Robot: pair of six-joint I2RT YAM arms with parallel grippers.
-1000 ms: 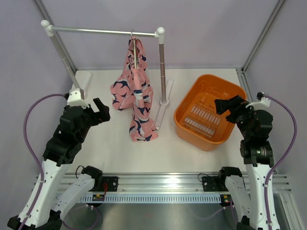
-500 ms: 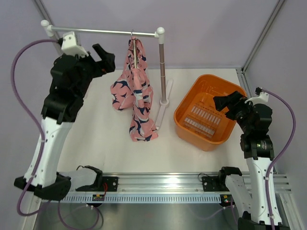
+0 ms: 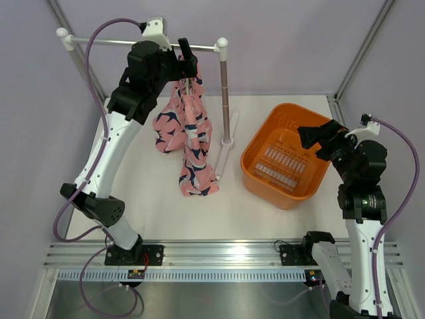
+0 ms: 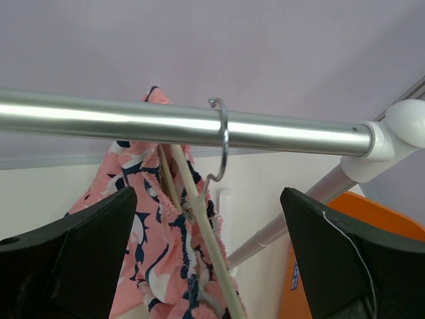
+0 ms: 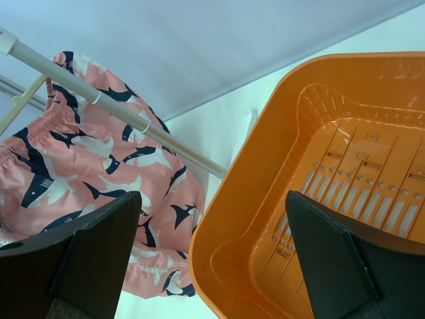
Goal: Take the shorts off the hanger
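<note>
Hanger and basket only partly seen

Overhead, can make out only a sliver of the slim cream hanger (image 3: pixel 188 85) among the folds of the pink cloth shorts with navy-and-white print (image 3: pixel 192 143); cannot see its wire hook (image 4: pixel 224 143) there, blocked by the black left gripper (image 3: pixel 188 58). From the left wrist, lose hanger and shorts below the bottom edge. From the right wrist, get only part of the orange plastic basket (image 5: pixel 239 212), cropped right and below.

A robotics lab test cell is indicated: a white tabletop (image 3: pixel 153 206) is enclosed by plain lilac panels (image 3: pixel 292 40) held in aluminium framing (image 3: pixel 361 48), and a cabled left arm (image 3: pixel 106 149) and right arm (image 3: pixel 362 199) are bolted to a slotted metal rail (image 3: pixel 226 251) along the bottom of the frame.
</note>
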